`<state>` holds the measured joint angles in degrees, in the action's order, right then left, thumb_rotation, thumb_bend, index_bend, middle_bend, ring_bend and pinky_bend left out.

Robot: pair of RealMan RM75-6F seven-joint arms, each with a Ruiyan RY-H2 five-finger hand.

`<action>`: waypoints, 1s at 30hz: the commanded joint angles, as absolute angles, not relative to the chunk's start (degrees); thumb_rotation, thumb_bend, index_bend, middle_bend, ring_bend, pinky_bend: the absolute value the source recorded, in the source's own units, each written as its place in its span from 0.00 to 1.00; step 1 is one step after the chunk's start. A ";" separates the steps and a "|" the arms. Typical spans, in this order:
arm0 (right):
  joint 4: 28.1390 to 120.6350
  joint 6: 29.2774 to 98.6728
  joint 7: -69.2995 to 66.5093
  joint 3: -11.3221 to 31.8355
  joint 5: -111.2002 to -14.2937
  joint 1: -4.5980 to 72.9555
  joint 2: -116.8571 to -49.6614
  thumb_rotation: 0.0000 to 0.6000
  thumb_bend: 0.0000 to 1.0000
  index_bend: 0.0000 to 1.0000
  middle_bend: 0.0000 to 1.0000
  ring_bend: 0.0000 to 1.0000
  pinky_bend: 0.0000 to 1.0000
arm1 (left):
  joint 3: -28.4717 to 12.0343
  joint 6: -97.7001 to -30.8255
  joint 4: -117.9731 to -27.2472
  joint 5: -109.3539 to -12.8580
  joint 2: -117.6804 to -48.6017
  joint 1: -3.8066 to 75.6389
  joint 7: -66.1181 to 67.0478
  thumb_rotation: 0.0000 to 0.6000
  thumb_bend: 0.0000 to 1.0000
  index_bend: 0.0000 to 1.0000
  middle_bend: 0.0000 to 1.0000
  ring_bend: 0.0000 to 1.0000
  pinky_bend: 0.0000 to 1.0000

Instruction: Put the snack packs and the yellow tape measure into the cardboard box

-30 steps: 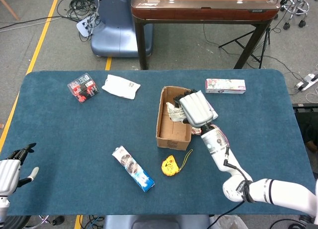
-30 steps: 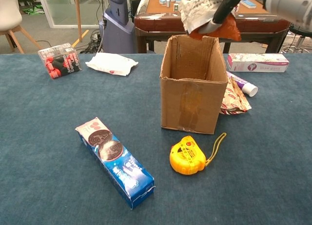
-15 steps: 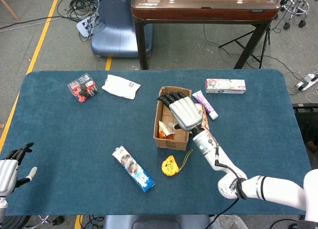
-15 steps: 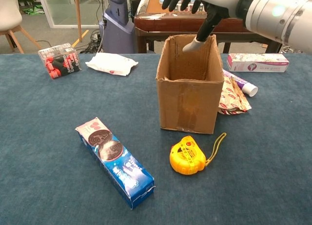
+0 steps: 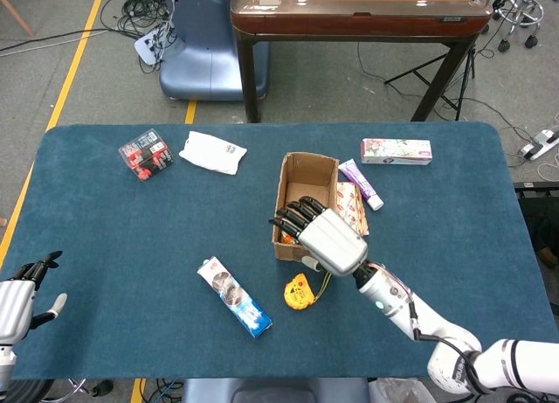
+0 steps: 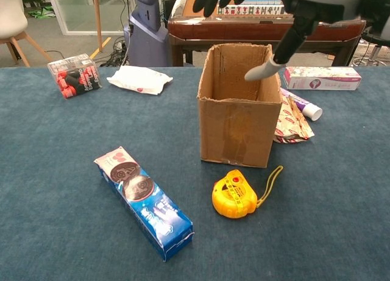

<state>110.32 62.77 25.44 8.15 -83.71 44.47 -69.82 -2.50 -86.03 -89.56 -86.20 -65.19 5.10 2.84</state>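
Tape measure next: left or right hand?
Right. The right hand is open above the near end of the cardboard box, right beside the yellow tape measure. The left hand sits at the table's near left corner, well away from it.

Matt corrugated cardboard box [image 6: 234, 119], glossy yellow plastic tape measure [image 6: 233, 194], napped blue cloth table [image 6: 55, 171].

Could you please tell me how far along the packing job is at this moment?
Done: one snack pack shows inside the cardboard box. In hand: nothing; the right hand hangs open over the box. Left: the yellow tape measure, the blue snack pack, the pack beside the box.
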 commanded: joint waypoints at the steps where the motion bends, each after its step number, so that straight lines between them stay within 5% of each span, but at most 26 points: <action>1: 115.71 61.07 36.95 4.22 -84.35 43.06 -67.30 1.00 0.00 0.22 0.22 0.12 0.08 | -2.46 -85.98 -89.71 -86.28 -65.24 5.15 3.15 1.00 0.26 0.17 0.34 0.32 0.62; 11: 121.08 57.51 58.96 0.02 -78.63 43.13 -72.00 1.00 0.00 0.27 0.20 0.08 0.01 | -2.20 -86.53 -90.43 -86.71 -64.81 4.82 3.46 1.00 0.26 0.17 0.34 0.32 0.62; 30: 118.16 56.51 71.09 -3.01 -65.76 45.02 -79.39 1.00 0.00 0.28 0.23 0.08 0.01 | -1.99 -86.11 -91.04 -86.33 -64.39 4.64 4.14 1.00 0.26 0.19 0.34 0.32 0.62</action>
